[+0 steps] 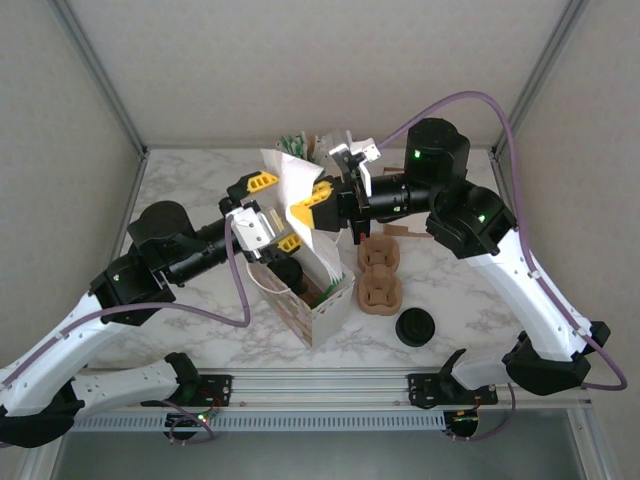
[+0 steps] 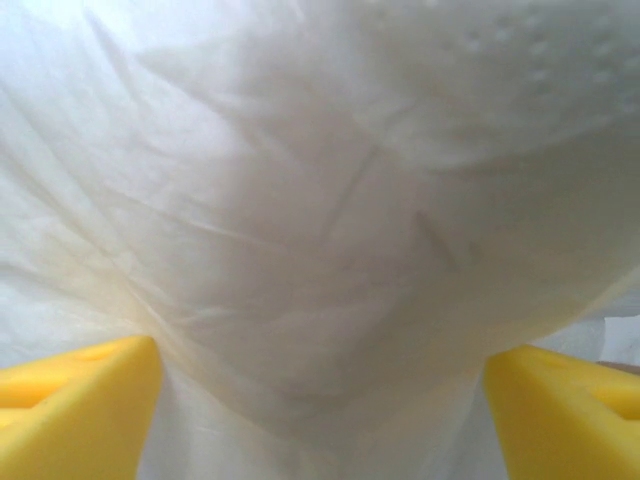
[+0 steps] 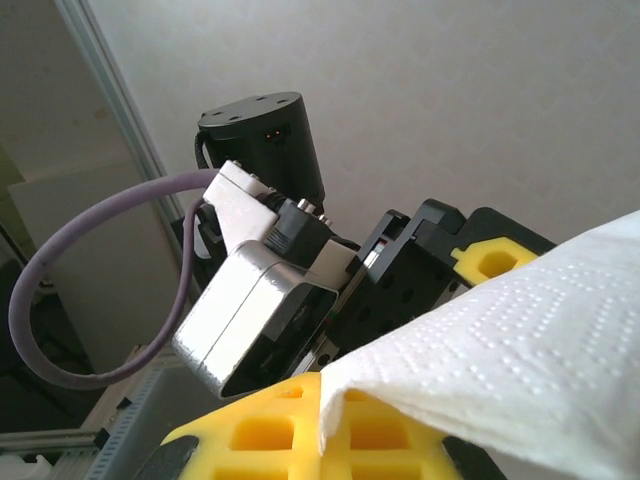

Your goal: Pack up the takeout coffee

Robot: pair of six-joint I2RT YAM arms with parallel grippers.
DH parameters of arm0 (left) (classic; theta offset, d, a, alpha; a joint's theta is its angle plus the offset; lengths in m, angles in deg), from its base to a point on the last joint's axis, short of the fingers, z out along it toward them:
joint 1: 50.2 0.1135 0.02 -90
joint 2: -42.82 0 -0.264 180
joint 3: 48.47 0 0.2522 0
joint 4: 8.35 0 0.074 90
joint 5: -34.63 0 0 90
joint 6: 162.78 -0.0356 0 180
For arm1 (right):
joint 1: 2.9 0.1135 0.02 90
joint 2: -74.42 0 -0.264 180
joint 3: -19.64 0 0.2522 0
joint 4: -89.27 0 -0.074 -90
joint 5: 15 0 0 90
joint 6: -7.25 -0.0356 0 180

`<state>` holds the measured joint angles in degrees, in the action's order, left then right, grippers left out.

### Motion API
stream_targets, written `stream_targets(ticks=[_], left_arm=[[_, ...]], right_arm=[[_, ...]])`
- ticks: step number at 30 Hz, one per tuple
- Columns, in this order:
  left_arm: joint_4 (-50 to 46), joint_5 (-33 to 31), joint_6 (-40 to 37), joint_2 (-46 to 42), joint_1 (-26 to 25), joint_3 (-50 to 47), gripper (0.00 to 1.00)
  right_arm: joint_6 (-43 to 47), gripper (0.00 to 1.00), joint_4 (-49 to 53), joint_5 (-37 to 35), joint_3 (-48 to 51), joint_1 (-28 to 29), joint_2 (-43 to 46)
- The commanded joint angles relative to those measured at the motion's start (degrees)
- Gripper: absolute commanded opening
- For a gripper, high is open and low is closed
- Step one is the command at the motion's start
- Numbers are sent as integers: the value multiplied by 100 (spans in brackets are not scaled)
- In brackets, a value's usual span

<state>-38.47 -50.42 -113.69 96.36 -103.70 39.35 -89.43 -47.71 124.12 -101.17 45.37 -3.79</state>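
Takeout coffee (image 1: 284, 272): most likely the dark round lid low inside the bag, half hidden under napkin and arms, so not certain.

Marbled desk (image 1: 200, 178): bearing everything below. Paper bag (image 1: 322, 318): upright toward the near edge, mouth open, just beside the cardboard cup carrier (image 1: 380, 285). Loose black lid pile (image 1: 415, 327): just beside that carrier, nearer the front. White napkin (image 1: 295, 185): raised above the bag mouth, between both arms.

Right gripper (image 1: 304, 213): clamped tight on an edge of the napkin. Left gripper (image 1: 277, 212): wide, yellow fingers (image 2: 75, 400) either side of the sheet, not pinching it.

Judged step: passing the napkin across, or tucking it into the bag beside the cup. To do it well:
- Close the left gripper squarely on the paper before letting go with the right.
- Avoid pulling the two apart: thin tissue, easily torn.
- Lower along the bag's free side, clear of the lid.
- Mind the bag wall, probably light enough to tip.
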Motion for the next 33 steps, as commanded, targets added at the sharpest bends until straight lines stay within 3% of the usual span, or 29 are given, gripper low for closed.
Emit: stream_targets(ticks=[1,8,18,22,27,33], left_arm=[[274,198,-77,-69,-63,-59,78],[250,254,-87,-27,-99,-17,64],[34,324,102,-47,-102,156,34],[-152,200,174,-113,-106,171,16],[-353,-81,326,-173,-109,159,6],[-985,-279,890,-208,-108,309,3]], right_arm=[[-251,0,-311,-34,-76,68,28],[-404,0,-455,-32,-23,68,85],[-398,0,-605,-545,638,72,465],[-455,0,-760,-862,1055,76,719],[-543,1,-713,-1048,1349,75,886],[-536,53,-377,-1646,1626,77,1061]])
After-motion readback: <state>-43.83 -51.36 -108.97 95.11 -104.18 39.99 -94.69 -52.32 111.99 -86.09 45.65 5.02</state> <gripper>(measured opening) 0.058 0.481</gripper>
